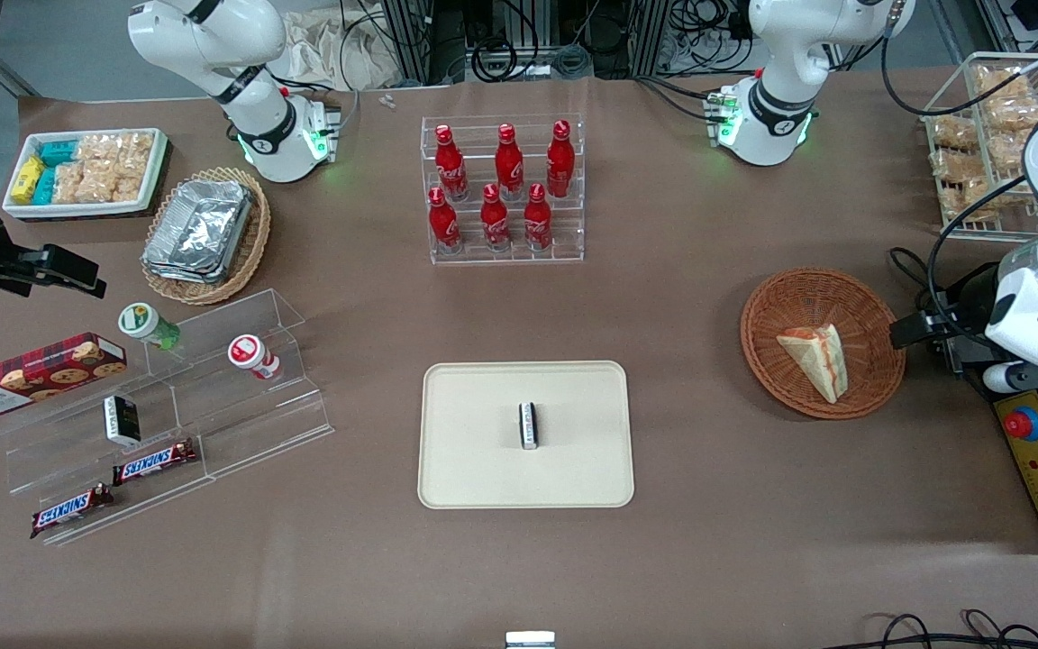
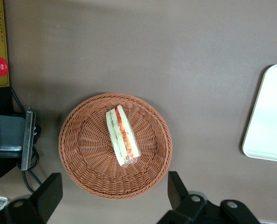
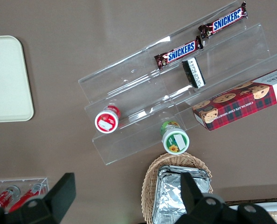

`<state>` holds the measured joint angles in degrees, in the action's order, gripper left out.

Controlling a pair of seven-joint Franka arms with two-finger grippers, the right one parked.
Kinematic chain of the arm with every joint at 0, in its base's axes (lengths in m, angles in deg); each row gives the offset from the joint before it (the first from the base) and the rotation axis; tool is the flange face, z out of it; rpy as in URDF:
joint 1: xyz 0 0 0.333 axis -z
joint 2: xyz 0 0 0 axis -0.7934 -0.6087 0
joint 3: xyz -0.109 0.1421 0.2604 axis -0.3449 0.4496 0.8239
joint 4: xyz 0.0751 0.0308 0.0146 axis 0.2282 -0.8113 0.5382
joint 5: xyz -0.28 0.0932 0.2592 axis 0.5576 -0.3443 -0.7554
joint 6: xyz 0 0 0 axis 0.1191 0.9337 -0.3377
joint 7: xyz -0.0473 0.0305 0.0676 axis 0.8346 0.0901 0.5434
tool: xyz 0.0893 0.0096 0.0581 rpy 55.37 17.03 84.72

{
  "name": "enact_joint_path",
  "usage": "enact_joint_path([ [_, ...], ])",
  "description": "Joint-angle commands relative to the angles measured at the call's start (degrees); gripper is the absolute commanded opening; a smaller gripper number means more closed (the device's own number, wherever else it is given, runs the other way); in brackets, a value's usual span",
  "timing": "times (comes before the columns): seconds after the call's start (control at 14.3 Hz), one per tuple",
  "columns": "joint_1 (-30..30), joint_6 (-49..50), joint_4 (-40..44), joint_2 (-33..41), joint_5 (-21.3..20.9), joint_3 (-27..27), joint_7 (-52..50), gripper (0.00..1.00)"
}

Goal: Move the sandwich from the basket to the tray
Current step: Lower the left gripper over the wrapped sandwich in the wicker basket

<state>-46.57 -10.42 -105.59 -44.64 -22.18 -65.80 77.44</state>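
reddish-brown wicker, the basket [image 1: 823, 342] sits toward the working arm's end of the table, well apart from the tray [image 1: 447, 469], at about three o'clock from it in the front view. the sandwich [image 1: 816, 358] lies in the basket, slightly off its middle, clear-wrapped, its red and green filling edge showing in the wrist view. the gripper [image 2: 113, 198] hangs above the basket's rim, not touching anything, its jaws spread wide and holding nothing.

risks, as i judge them: the slick wrap could let the wedge slide out of a pinch; a squeeze across the soft bread might crush it; a low approach could snag the weave and drag the light basket. the small black-and-white packet [image 1: 528, 425] already at the tray's middle could get bumped at set-down.
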Motion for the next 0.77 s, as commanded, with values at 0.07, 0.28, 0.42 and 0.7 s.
enact_joint_path([
  [0.07, 0.3, 1.84, 2.63, -2.09, -0.17, -0.26, -1.19, 1.0],
  [0.28, 2.57, 2.89, -0.77, -1.84, -0.53, -0.27, -7.73, 1.0],
  [0.42, 2.58, 0.1, -5.26, -0.17, -0.88, -0.18, -15.49, 1.0],
  [0.7, 2.41, -15.6, -22.81, 6.59, -1.06, 0.09, -18.06, 1.0],
])
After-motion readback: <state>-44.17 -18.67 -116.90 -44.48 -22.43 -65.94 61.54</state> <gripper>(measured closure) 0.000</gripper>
